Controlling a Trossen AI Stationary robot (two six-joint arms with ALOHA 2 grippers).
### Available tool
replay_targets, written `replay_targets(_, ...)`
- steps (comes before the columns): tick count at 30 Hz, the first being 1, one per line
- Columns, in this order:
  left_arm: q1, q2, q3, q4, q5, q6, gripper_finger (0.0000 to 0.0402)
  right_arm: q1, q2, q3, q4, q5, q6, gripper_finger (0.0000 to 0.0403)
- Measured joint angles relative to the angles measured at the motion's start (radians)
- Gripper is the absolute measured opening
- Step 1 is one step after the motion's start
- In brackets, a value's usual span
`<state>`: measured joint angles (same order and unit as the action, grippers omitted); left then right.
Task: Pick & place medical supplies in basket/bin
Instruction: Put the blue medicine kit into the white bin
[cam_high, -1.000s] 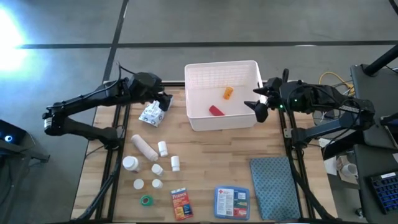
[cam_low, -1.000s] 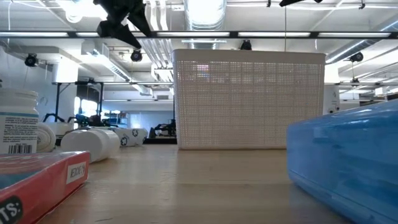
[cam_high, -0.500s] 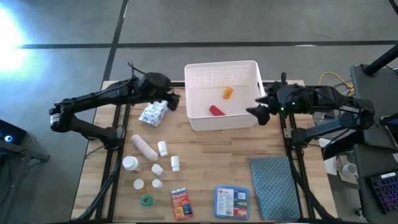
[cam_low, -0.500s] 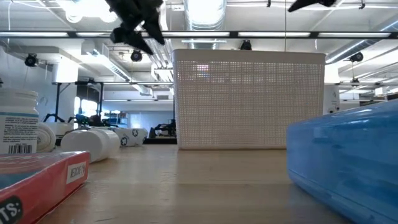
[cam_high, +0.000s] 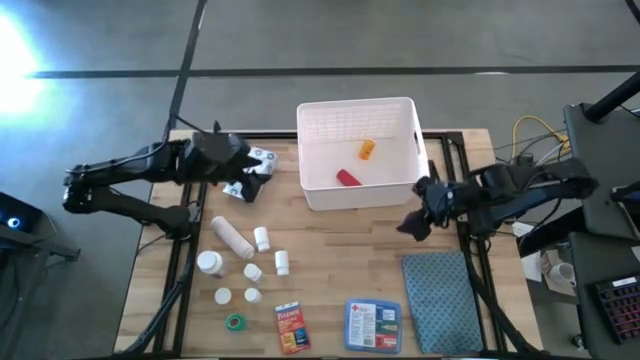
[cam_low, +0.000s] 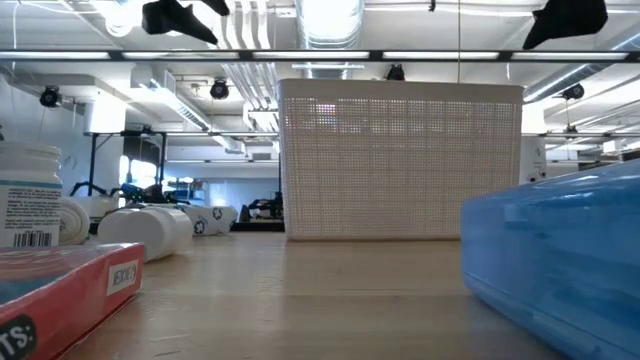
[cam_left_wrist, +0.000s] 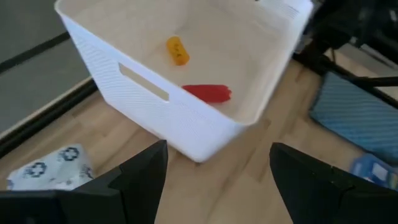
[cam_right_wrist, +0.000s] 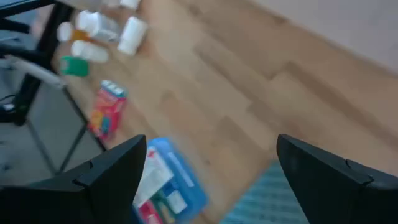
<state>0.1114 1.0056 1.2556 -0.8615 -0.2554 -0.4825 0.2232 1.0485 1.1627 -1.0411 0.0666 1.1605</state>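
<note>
1. Wooden table (cam_high: 350, 240) from above, white slotted basket (cam_high: 357, 190) at the far middle, holding only a small orange bottle (cam_high: 367, 149) and a red tube (cam_high: 347, 178)
2. Left gripper (cam_high: 247, 176) high above the white-blue wipes packet (cam_high: 242, 186), beside the basket's left wall; fingers spread wide in the wrist view, gripping nothing
3. Wipes packet likely soft, light and crinkly; best pinched across its narrow middle
4. Right gripper (cam_high: 412, 222) over bare wood near the basket's right front corner, fingers parted and empty
5. Still out on the table: gauze roll (cam_high: 231, 236), several white pill bottles (cam_high: 261, 238), green tape roll (cam_high: 235, 322), orange-red box (cam_high: 291, 327), blue first-aid box (cam_high: 372, 326)
6. Bottles probably rigid and smooth, prone to rolling; boxes stiff, easiest gripped across the short sides
7. Teal-grey mat (cam_high: 444, 300) at the near right
</note>
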Motion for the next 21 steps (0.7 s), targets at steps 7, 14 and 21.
replay_targets(7, -0.068, 0.007, -0.005, -0.001, -0.004, -0.164, 0.0261, 0.134, 0.0, -0.133, 0.177, -0.046, 0.096, 0.0349)
replay_targets(14, -0.305, 0.058, -0.025, 0.1, 0.003, -0.238, 0.0261, 0.262, 0.019, -0.333, 0.488, -0.037, 0.148, 0.0343)
replay_targets(21, -0.517, 0.189, -0.065, 0.188, -0.083, -0.348, 0.0261, 0.339, 0.119, -0.484, 0.759, -0.081, 0.267, 0.0343)
